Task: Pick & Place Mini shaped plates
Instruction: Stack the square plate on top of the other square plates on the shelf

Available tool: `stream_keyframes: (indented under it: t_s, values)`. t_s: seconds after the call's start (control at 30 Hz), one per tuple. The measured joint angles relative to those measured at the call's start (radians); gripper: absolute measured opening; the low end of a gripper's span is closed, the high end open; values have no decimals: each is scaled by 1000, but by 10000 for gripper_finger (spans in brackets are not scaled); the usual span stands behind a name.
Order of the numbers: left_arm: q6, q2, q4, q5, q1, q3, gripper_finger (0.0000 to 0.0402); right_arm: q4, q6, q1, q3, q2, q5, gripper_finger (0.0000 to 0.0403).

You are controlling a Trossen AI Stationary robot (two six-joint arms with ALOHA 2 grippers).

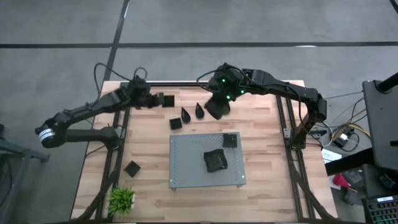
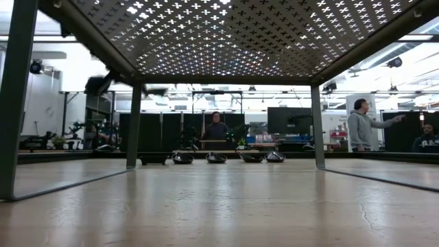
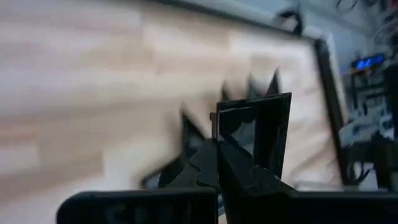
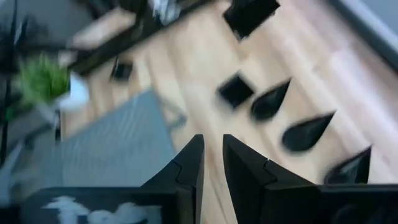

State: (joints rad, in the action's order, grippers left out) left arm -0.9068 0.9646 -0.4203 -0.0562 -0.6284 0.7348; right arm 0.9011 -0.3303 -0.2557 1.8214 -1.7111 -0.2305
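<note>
The mini shaped plates are small black dishes. My left gripper (image 1: 160, 99) is shut on a square one (image 1: 168, 100) above the table's far left part. A square plate (image 1: 175, 123) and two teardrop plates (image 1: 186, 114) (image 1: 199, 111) lie on the wood. A further teardrop plate (image 4: 348, 168) lies just beside my right gripper (image 1: 217, 107), whose fingers (image 4: 193, 162) stand a narrow gap apart with nothing between them. Two more plates (image 1: 230, 140) (image 1: 216, 160) sit on the grey perforated board (image 1: 186, 168). Another square plate (image 1: 132, 168) lies at the near left. My left gripper (image 3: 217, 144) pinches the square plate by its rim (image 3: 222, 121), at one edge near a corner, between its two fingers. The plate (image 3: 258, 134) stands on edge beyond the fingertips, its hollow side toward the wrist camera, lifted clear of the table.
A small green plant (image 1: 122, 199) stands at the near left corner. The grey board rests on legs (image 2: 134, 123) above the table's middle. Black frame rails (image 1: 281, 124) run along the table's sides. People stand in the room behind the table (image 2: 360, 127).
</note>
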Motion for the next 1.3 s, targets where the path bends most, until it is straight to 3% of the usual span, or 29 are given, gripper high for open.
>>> stream_keyframes:
  t_s: [0.23,0.5,0.67,0.93,1.3]
  values:
    - [95,8,11,231,63,192,0,-192,-81,1,0,0,125,62]
    - [272,26,90,380,151,330,0,-373,-23,1,0,-10,182,129]
    - [331,60,120,412,192,361,0,-478,-4,3,0,-25,235,143]
    - [355,91,183,435,243,359,0,-493,38,3,0,-47,342,124]
    - [374,88,233,447,290,362,0,-512,42,2,0,-48,365,104]
